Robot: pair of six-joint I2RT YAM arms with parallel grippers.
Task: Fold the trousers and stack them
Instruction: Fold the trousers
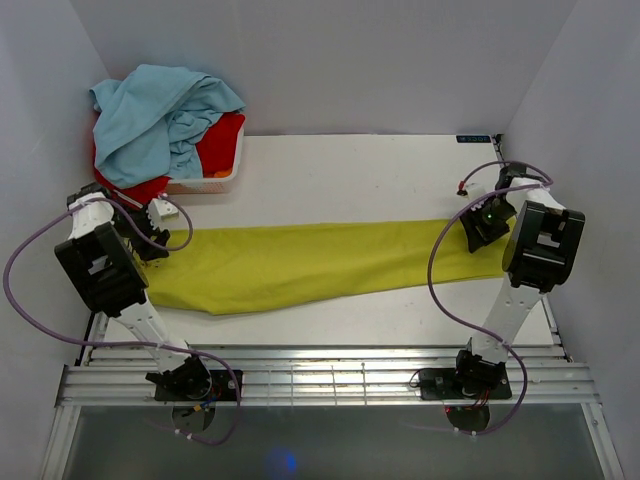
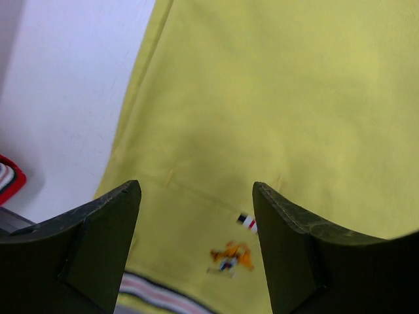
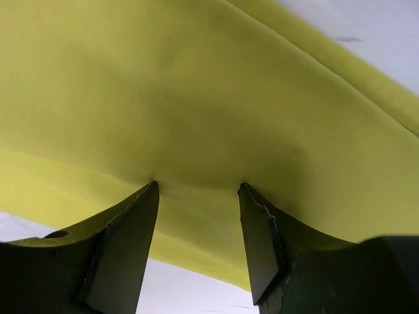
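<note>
The yellow-green trousers (image 1: 310,262) lie stretched flat across the table from left to right. My left gripper (image 1: 152,240) hangs over their left end, the waist. In the left wrist view this gripper (image 2: 196,186) is open above the cloth, with a small striped label (image 2: 247,222), an orange emblem (image 2: 229,256) and a striped waistband (image 2: 157,292) between its fingers. My right gripper (image 1: 478,228) is at the leg end on the right. In the right wrist view it (image 3: 198,186) is open, both fingertips (image 3: 152,191) pressed onto the trousers (image 3: 196,98), which dent under them.
At the back left a white tray (image 1: 205,183) holds a red garment (image 1: 218,140) with a light blue garment (image 1: 160,115) heaped on top. White walls close in the table on three sides. A metal rail (image 1: 330,375) runs along the near edge.
</note>
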